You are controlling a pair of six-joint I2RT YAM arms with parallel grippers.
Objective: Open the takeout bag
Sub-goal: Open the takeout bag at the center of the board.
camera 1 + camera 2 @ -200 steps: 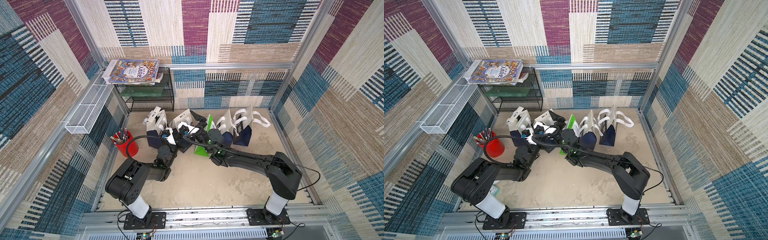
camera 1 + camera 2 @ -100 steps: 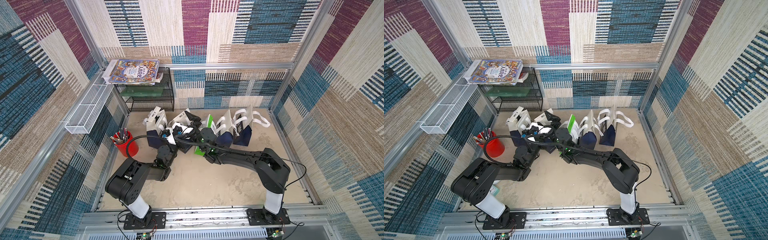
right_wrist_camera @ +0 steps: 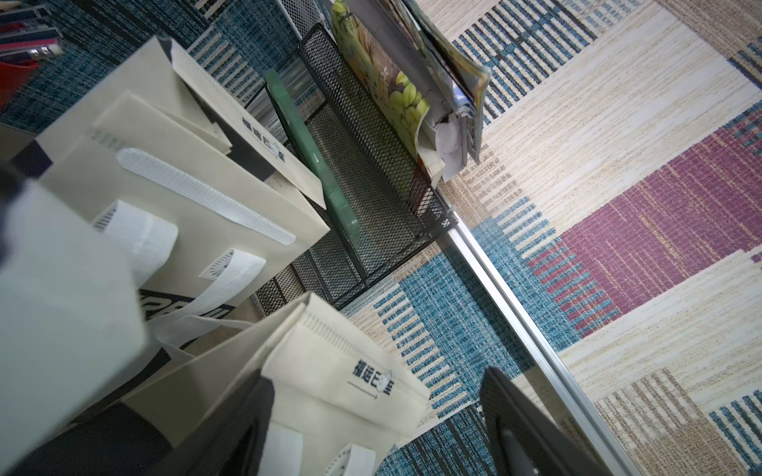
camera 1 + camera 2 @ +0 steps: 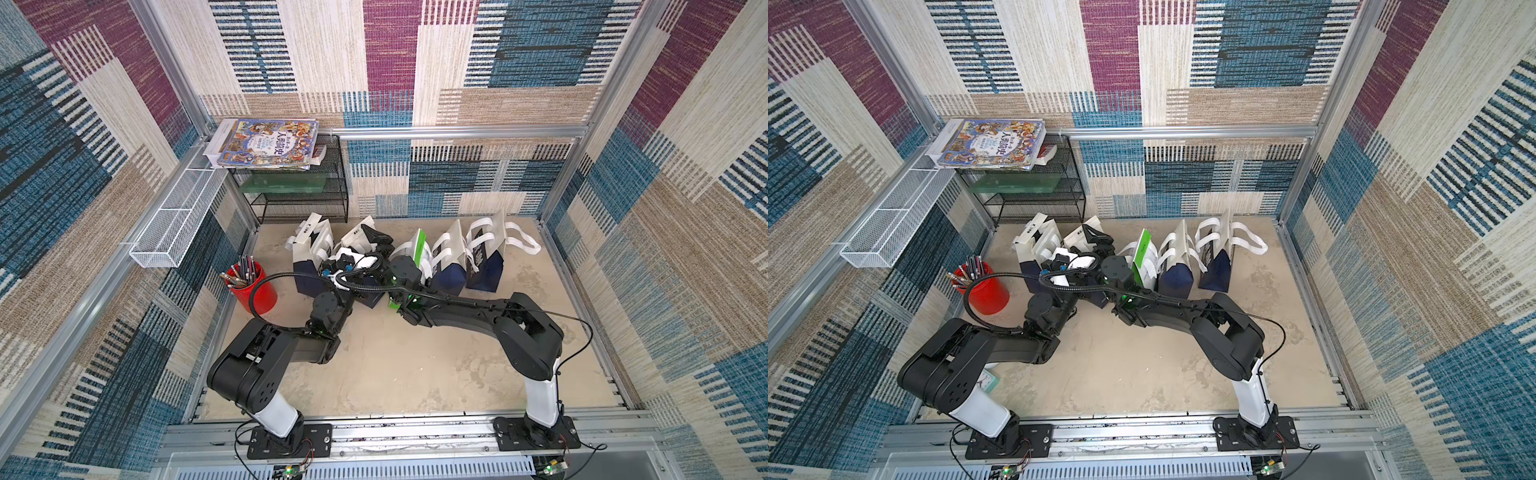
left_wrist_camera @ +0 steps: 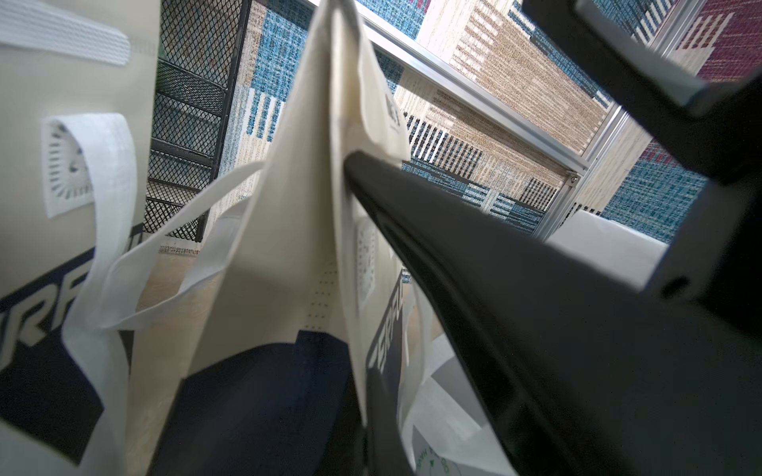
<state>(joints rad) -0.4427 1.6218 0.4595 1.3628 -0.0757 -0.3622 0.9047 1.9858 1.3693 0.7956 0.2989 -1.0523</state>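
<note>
A black mesh shelf [image 4: 299, 195] is set against the back wall. A row of cream and navy bags [image 4: 449, 257] is lined up on the sandy tabletop [image 4: 395, 374], running from the front of the shelf off to its right. The takeout bag [image 4: 352, 237], second in that row, is stood upright just in front of the shelf's right corner. The left gripper [image 5: 348, 165] is closed tight on a cream panel of this bag. One black finger [image 5: 433, 255] is seen pressed flat against the fabric, and the other is hidden behind it. The right gripper [image 4: 378, 243] is held wide apart at the bag's top, just in front of the shelf's right end. The folded top flap [image 3: 342, 383] is seen between its fingers, and nothing is clasped. A red pen cup [image 4: 253, 286] is placed well in front of the shelf's left end
</note>
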